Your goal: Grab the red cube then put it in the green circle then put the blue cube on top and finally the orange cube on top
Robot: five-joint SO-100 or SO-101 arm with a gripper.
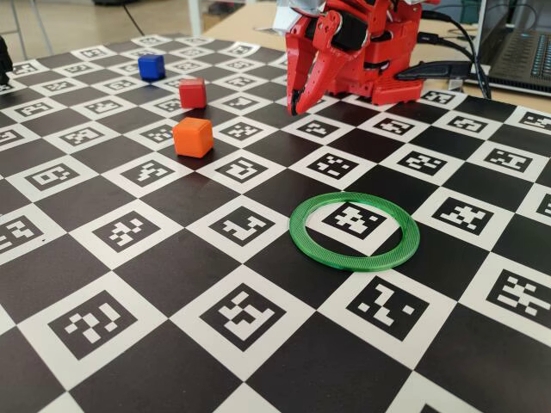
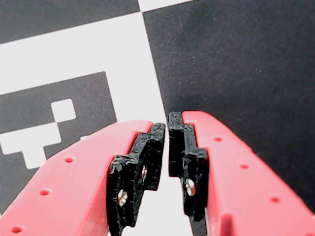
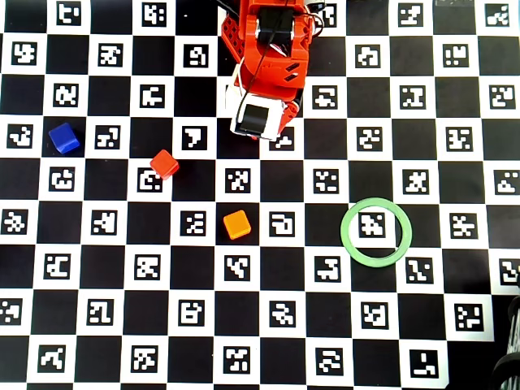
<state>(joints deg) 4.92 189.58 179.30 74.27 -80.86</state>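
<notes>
The gripper (image 1: 297, 110) hangs folded close to the arm's base, tip pointing down at the table (image 1: 258, 361), and in the wrist view the jaws are almost shut — only a thin slit is between the black pads (image 2: 147, 157) — with nothing in them. This looks like a rest pose, so I judge that no step of the task is begun.

The green circle (image 3: 351, 244) lies flat and empty; only a printed marker shows through its hollow centre, so it is ready to receive the first piece. In the overhead view all three cubes sit well apart from the circle, on its left. The orange cube (image 3: 236, 224) is the nearest to it, the red cube (image 3: 164, 164) is farther and higher in the picture, and the blue cube (image 3: 63, 137) is the farthest. They do not touch each other — each one leaves room for the jaws to come around it alone. The red cube must go first, since it is the bottom of the stack.
</notes>
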